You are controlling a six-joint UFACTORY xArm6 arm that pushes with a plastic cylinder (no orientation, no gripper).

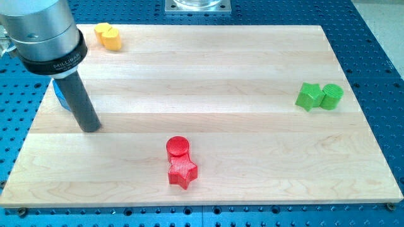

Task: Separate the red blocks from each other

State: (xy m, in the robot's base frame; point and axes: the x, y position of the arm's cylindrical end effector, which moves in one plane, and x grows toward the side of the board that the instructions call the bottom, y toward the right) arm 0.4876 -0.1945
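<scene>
My tip (91, 128) sits near the board's left edge; no fingers, just a bare rod. Red cylinder (178, 147) touches red star (182, 171) by the bottom edge.

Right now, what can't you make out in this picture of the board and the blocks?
- Blue block: mostly hidden behind the rod in the camera view; shape unclear.
- Arm above the rod: cut off by the view's top and left edges.
- Red cylinder and red star: no gap shows, but real contact is uncertain.
- My tip: well left of both reds.
</scene>
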